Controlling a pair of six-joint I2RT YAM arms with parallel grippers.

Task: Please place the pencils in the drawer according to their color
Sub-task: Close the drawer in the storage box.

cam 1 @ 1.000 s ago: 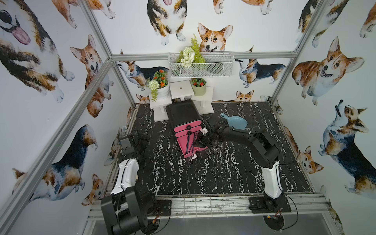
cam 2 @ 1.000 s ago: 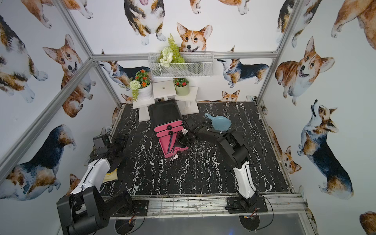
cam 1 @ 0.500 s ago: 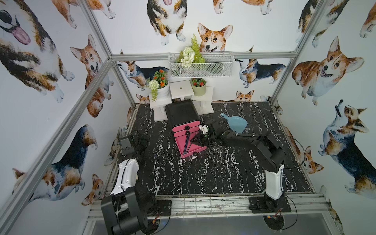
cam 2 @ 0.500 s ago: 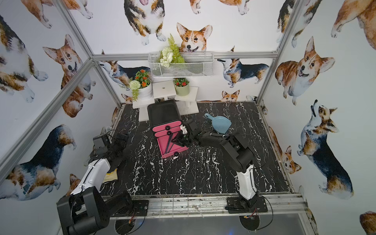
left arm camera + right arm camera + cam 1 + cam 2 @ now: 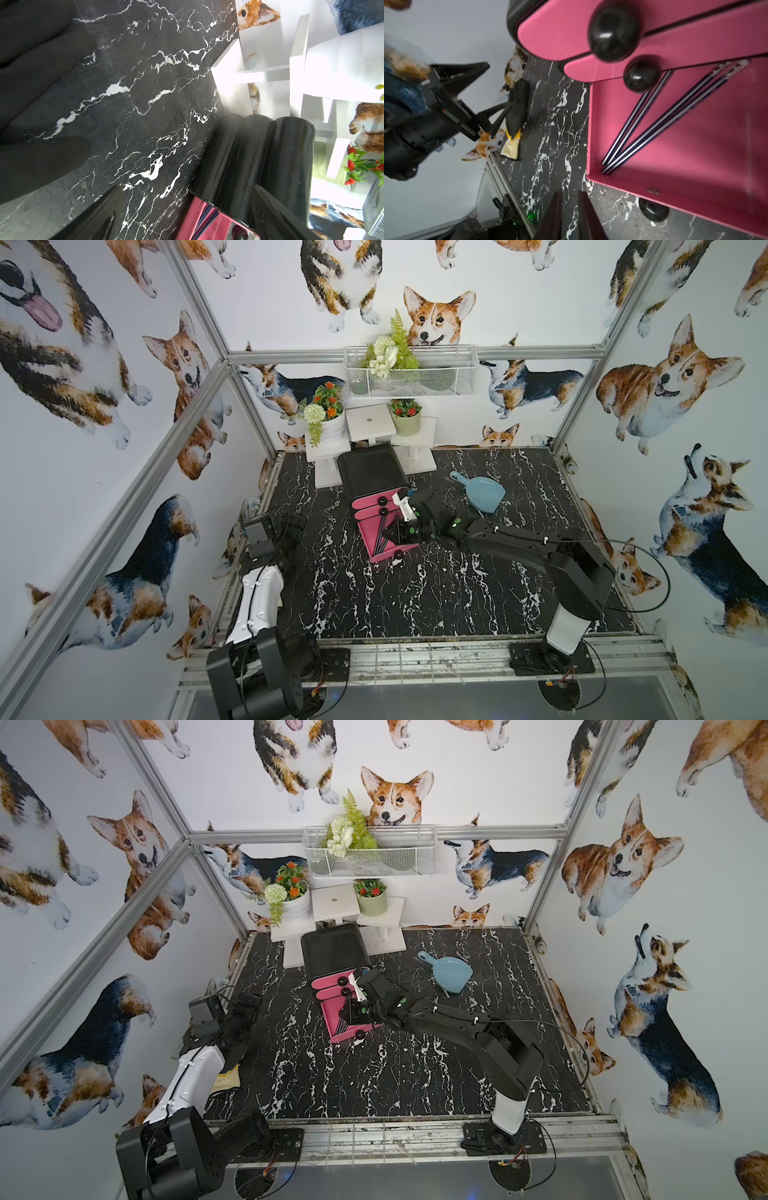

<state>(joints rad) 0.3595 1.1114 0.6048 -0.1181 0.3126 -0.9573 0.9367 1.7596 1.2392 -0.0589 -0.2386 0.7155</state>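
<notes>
The drawer [image 5: 374, 472] is a black chest with pink fronts, seen in both top views [image 5: 334, 952]. Its lowest tray [image 5: 695, 155] is pulled out, and several dark pencils [image 5: 654, 124] lie slanted inside it [image 5: 380, 537]. My right gripper [image 5: 570, 193] hovers over the tray. Its jaws stand a narrow gap apart with only marble showing between them. My left gripper [image 5: 188, 187] rests wide open and holds nothing, low at the table's left edge [image 5: 291, 522], facing the chest's black side [image 5: 259, 155].
A blue dustpan [image 5: 482, 493] lies right of the chest. White stands with flower pots [image 5: 370, 423] and a wire basket [image 5: 409, 377] line the back wall. A black and yellow cloth [image 5: 226, 1081] lies by the left arm's base.
The right gripper has moved a little further left over the open tray. The left arm has not moved.
</notes>
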